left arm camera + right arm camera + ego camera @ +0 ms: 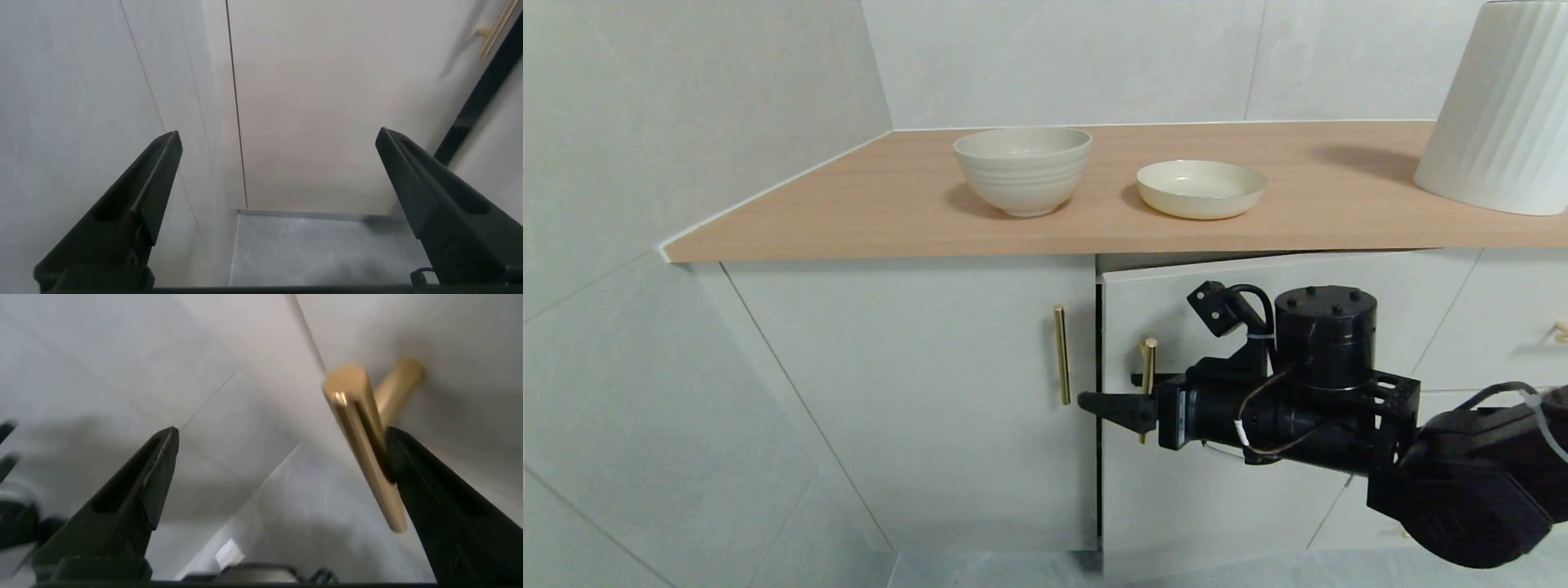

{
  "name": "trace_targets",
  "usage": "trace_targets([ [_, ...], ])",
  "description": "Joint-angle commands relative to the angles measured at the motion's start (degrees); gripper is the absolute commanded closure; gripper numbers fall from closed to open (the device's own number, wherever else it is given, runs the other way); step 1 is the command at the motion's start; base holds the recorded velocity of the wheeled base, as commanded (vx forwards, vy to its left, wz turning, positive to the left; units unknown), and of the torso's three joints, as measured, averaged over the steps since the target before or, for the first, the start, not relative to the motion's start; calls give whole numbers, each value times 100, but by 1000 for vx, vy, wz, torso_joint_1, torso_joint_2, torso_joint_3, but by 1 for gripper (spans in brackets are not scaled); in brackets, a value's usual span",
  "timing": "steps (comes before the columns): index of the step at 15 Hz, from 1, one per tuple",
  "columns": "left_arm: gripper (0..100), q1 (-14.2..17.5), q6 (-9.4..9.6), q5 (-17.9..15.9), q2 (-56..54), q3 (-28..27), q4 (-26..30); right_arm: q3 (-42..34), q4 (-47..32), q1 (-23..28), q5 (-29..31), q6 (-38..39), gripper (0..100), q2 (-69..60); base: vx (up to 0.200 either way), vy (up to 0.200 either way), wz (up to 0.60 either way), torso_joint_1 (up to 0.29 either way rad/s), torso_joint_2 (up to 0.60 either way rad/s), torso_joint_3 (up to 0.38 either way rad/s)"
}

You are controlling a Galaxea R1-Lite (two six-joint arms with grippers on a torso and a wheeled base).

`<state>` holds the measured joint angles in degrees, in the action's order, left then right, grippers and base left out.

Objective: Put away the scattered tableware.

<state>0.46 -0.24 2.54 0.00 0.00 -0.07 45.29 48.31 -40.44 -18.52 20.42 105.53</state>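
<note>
Wood-topped counter [866, 204] along pale tiled walls. Toward its left end, deep ribbed bowl [1023, 170], upright. Just right of that, near the middle, shallow dish [1201, 188], apart from the bowl. At the right end, tall white ribbed object [1503, 106]. Below the front edge, two cabinet doors, right door [1217, 506] slightly ajar. Left gripper [278, 147] spread wide, facing a pale cabinet front low near the floor. Right gripper [1123, 396] spread as well, straddling the right door's brass handle [368, 441], handle just beside one finger [425, 490], not clamped.
</note>
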Motion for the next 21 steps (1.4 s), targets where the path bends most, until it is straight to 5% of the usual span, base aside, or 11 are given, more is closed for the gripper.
trace_targets([
  [1, 0, 6, -2, 1, 0, 0, -1, -442, 38, -254, -47, -3, 0, -516, 0, 0, 0, 0, 0, 0],
  [12, 0, 6, -2, 28, 0, -26, -72, -1927, 1137, -711, -38, 6, 0, -877, 0, 0, 0, 0, 0, 0],
  [14, 0, -20, 24, -289, 44, -545, -221, -2121, 1295, -711, -38, 6, 0, -885, 0, 0, 0, 0, 0, 0],
  [15, 0, -38, 51, -957, 475, -1459, 209, -2305, 1365, -711, -38, -3, 0, -868, 0, 0, 0, 0, 0, 0],
  [16, 0, -38, 51, -1150, 791, -1960, 438, -2358, 1374, -711, -38, 6, 0, -885, 0, 0, 0, 0, 0, 0],
  [21, 0, -46, 24, -2266, 4025, -3999, 587, -2428, 1444, -711, -47, 6, 0, -1008, 0, 0, 0, 0, 0, 0],
])
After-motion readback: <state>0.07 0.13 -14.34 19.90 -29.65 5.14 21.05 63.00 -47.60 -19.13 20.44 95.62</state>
